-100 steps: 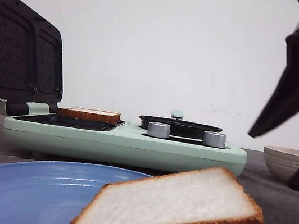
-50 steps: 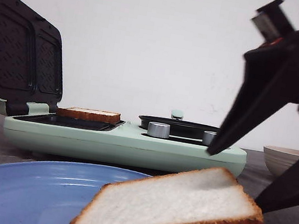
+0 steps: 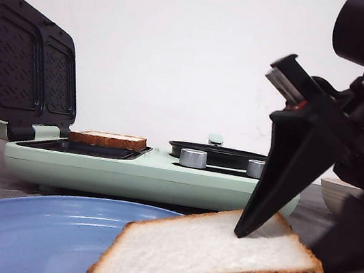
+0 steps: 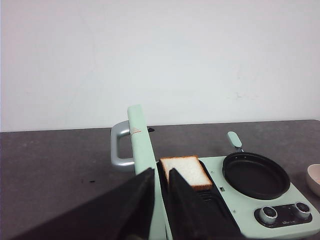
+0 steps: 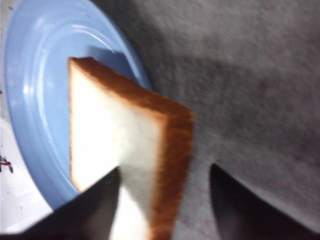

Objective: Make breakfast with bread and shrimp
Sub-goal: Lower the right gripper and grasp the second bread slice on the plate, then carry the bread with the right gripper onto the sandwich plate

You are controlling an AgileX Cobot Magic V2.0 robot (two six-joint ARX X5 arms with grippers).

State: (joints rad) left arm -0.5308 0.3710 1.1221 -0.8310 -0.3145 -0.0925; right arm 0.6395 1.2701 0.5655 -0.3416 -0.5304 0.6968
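The right gripper (image 5: pixel 165 200) is at the near slice of bread (image 3: pixel 218 260), which rests tilted on the rim of the blue plate (image 3: pixel 35 231), in front of the green sandwich maker (image 3: pixel 148 173). Its jaws stand apart and straddle the crust edge: one finger lies over the white crumb, the other is outside the crust over the grey table (image 5: pixel 250 75); the slice is not yet gripped. In my judgement the step in hand is picking up this slice. To do it well, the jaws should close on the crust edge gently, since soft crumb is likely to crush or tear, and the lift should keep the slice level so it does not slide off the plate. A second slice (image 4: pixel 185 172) already lies on the open grill plate of the sandwich maker, beside its round black pan (image 4: pixel 256 175). The left gripper (image 4: pixel 160 200) is in front of the sandwich maker's raised lid, jaws nearly together and holding nothing. No shrimp is visible. A small mark on the lid's edge cannot be read; neither can the small logo between the knobs
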